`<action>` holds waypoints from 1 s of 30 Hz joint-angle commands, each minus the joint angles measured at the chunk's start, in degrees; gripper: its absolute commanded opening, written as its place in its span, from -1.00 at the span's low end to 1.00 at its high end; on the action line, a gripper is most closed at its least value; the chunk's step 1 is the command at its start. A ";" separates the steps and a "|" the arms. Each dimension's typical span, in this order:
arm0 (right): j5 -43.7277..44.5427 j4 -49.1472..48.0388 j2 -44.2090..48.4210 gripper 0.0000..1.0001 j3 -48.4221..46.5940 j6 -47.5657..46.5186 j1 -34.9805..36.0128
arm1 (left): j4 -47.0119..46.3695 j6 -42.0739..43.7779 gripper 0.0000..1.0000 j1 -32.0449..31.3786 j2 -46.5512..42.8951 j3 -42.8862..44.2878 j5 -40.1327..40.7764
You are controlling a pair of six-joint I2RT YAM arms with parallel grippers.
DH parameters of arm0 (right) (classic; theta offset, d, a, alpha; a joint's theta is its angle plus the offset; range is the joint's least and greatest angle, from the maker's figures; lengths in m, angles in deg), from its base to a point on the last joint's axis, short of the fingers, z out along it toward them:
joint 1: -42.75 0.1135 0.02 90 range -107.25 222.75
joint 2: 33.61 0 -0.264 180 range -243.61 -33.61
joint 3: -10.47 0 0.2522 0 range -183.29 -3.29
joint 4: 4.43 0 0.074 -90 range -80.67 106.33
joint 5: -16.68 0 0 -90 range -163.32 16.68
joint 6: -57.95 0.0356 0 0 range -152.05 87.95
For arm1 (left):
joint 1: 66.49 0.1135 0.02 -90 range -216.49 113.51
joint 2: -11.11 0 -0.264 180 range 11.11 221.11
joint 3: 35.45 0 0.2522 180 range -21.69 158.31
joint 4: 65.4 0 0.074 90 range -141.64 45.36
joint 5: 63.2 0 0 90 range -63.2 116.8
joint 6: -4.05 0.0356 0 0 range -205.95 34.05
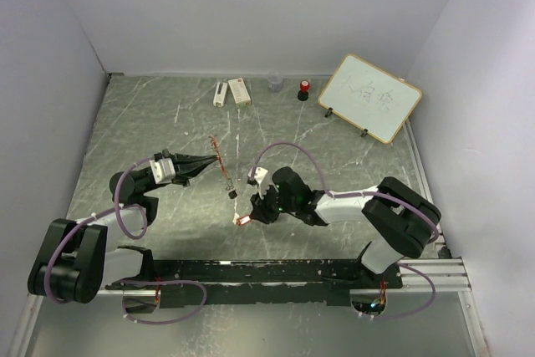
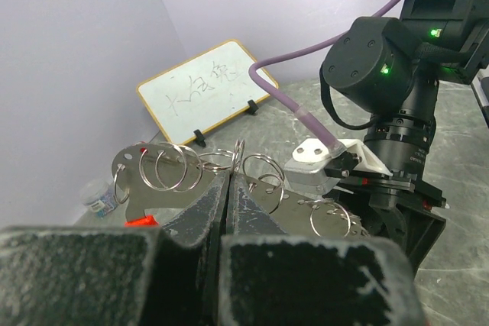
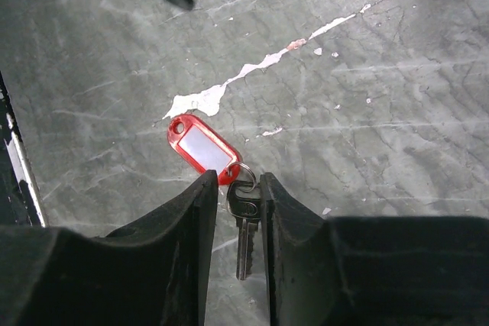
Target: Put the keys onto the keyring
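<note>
The keyring (image 2: 164, 169), a curved grey plate carrying several thin silver rings, hangs in front of my left gripper (image 2: 231, 173), which is shut on one ring. From above, its red fob (image 1: 215, 149) shows at the left gripper (image 1: 209, 159). A key with a black tag (image 1: 231, 193) lies just below it; whether they are joined I cannot tell. The other key (image 3: 243, 215), black-headed with a red tag (image 3: 200, 148), lies flat on the table. My right gripper (image 3: 237, 181) straddles its head, fingers close on either side with a thin gap on the left. Seen from above, that tag (image 1: 243, 221) sits at the right gripper (image 1: 252, 213).
A small whiteboard (image 1: 370, 98) stands at the back right. A red-capped black cylinder (image 1: 304, 89), a clear cup (image 1: 275, 83) and two white blocks (image 1: 231, 92) line the back edge. The right arm (image 2: 390, 89) is close in front of the left wrist camera.
</note>
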 commanded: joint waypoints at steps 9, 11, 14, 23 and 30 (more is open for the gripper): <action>-2.23 -1.27 -1.16 -0.40 -0.02 -1.13 0.42 | -15.76 -0.71 -0.87 0.68 0.46 -0.15 -0.86; -2.65 -1.71 -1.33 -0.42 0.23 -1.17 0.46 | -15.72 -0.62 -0.87 0.71 0.56 -0.15 -0.86; -2.69 -2.10 -1.48 -0.47 0.14 -1.17 0.48 | -15.72 -0.79 -0.87 0.77 0.78 -0.03 -0.97; -1.43 -2.26 0.80 -1.00 0.51 -1.18 0.48 | -15.74 -0.88 -0.87 0.86 0.60 -0.07 -1.04; 2.06 -1.17 9.14 -0.93 2.34 -2.58 0.58 | -15.75 -1.09 -0.87 0.86 0.74 0.04 -1.32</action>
